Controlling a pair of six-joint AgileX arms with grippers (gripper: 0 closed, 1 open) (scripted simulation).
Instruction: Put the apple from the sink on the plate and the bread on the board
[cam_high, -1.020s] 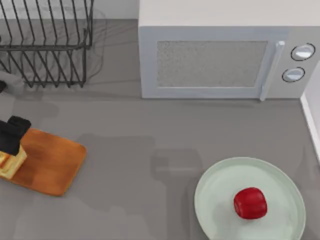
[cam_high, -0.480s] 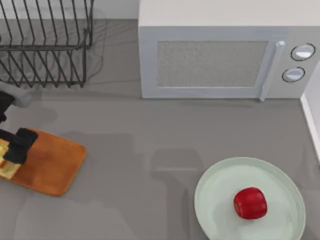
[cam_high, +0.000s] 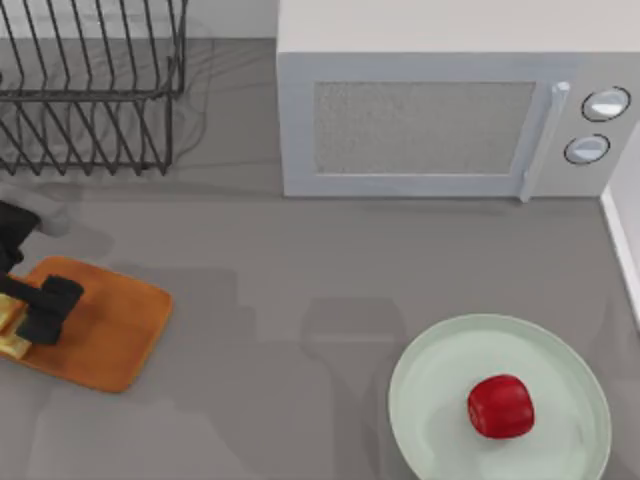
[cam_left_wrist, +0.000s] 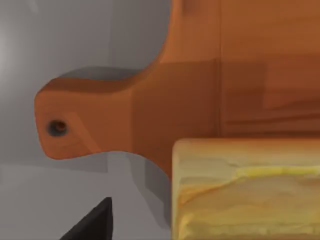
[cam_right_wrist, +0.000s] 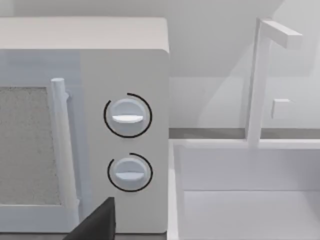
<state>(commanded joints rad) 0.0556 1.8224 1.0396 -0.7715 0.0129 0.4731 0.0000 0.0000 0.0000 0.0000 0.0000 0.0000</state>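
From up top, my left gripper was parked over the left end of the board, way out at the left edge of the table. The bread was sitting on that end of the board, just a sliver of yellow poking out beside the dark fingers. Honestly couldn't tell from there whether the fingers were clamped on it or spread around it. Over on the right, the apple sat on the plate, a bit right of the plate's middle. Behind all that was the microwave, with the wire dish rack at the back left.

Left wrist cam was looking down at the board's handle, the one with the little hole in it, and the bread rested on the wood right next to where the handle joins the board. One dark fingertip showed off to the side, clear of the bread on that side.

Right wrist cam was pointed at the microwave's two knobs with the sink right beside the microwave and the white faucet over it. Right gripper's state, no idea
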